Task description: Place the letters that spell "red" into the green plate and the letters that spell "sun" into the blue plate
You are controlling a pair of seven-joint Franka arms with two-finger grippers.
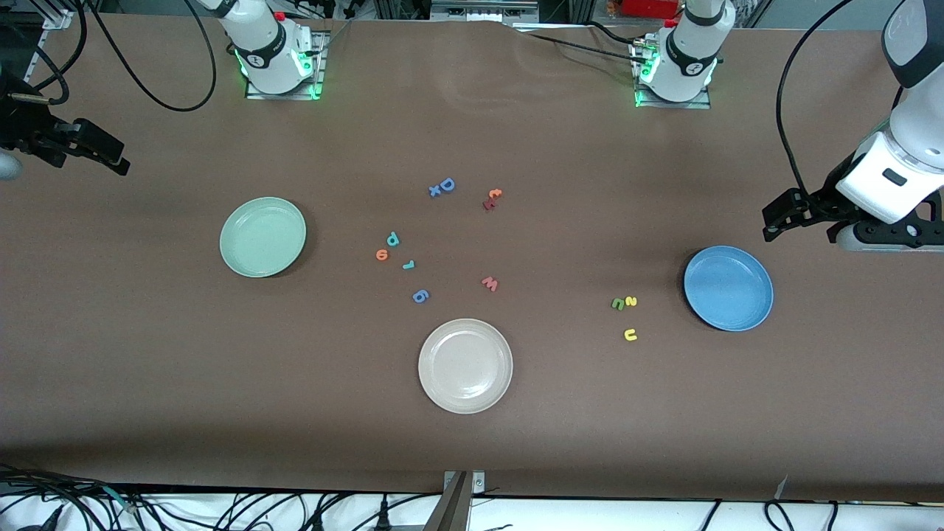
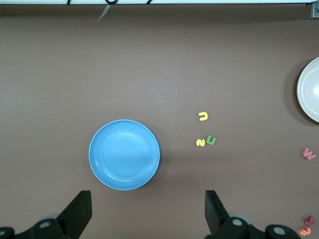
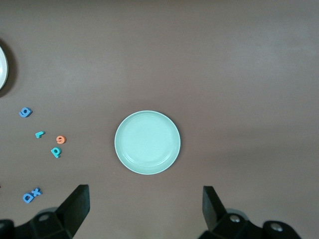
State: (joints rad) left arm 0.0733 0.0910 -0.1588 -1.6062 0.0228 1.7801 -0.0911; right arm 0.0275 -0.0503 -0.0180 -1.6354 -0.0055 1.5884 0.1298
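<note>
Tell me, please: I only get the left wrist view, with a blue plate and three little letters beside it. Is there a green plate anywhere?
Observer: Yes. The green plate lies toward the right arm's end of the table, with nothing in it.
Operator: And the letters for "red"?
Observer: The teal d, orange e and teal r lie close together on the table, beside the green plate and farther from the front camera than the cream plate.
Operator: What is the other arm doing?
Observer: The right gripper hangs open at its own end of the table, holding nothing.
</note>
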